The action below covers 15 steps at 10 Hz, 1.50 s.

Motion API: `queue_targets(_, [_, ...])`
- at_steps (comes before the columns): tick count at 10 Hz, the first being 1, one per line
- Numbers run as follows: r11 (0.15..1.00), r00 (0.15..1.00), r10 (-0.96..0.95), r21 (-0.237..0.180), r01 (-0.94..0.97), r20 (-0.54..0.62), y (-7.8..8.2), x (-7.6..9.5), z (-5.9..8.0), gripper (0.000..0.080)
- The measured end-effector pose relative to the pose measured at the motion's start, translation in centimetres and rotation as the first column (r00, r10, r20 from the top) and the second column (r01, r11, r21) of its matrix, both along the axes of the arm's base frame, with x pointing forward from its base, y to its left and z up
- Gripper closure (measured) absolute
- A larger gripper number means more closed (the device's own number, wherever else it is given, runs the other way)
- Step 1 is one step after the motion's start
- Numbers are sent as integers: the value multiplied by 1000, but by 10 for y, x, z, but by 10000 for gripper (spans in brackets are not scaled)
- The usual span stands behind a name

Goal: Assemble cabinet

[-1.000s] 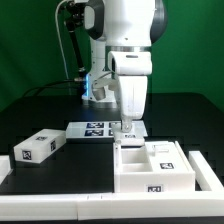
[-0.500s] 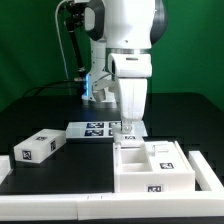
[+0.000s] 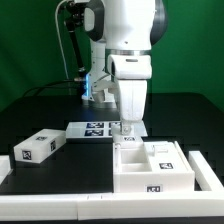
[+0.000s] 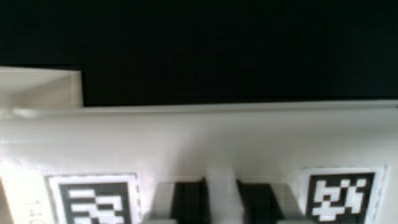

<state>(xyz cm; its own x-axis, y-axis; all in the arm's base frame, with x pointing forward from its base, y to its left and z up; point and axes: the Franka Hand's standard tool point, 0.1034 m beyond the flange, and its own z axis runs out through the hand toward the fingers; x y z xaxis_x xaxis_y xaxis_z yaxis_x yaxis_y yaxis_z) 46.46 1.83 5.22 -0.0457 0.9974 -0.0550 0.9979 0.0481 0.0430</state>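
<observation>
Looking over the black worktop [image 3: 80, 165], you had three white things around the arm [image 3: 130, 45]. A drawer block [image 3: 38, 148] with a square tag lay about midway between front and back, at the exterior view's left, right next to the marker board. The marker board [image 3: 92, 128] lay flat about the middle of the worktop, just beside the claw on the exterior view's left. The cabinet [image 3: 150, 172], a boxy frame open at the top with inner compartments, stood at the front edge towards the exterior view's right. It showed one tag on its front wall and one more on its upper side. A white strip [image 3: 50, 208] ran along the front edge of the worktop, and a dark cable [image 3: 66, 50] hung behind the arm.

The claw [image 3: 127, 126] pointed straight down, low at the rear side of the cabinet, near its rear corner at the exterior view's left. Its jaws were narrow, almost together. In the wrist view a white panel [image 4: 214, 135] with two tags [image 4: 89, 200] filled the lower half of the picture close under the claw. This view was blurred, so you could not tell whether the fingers pinched a wall, only touched it, or held nothing.
</observation>
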Motion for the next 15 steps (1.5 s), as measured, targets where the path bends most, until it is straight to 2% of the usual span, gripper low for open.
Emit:
queue_targets(2, [1000,1000,0,-1,0,-1,0,0,0,729])
queue_targets(8, [999,998,19,-37,-22,-64,-4,1,3,729])
queue_targets(12, [999,998,26,-40,-28,-51,-2,0,11,729])
queue_targets(13, [999,999,27,-24,-28,-22,1,1,10,729])
queue_targets(15, [999,999,26,-23,-27,-27,1,-1,8,729])
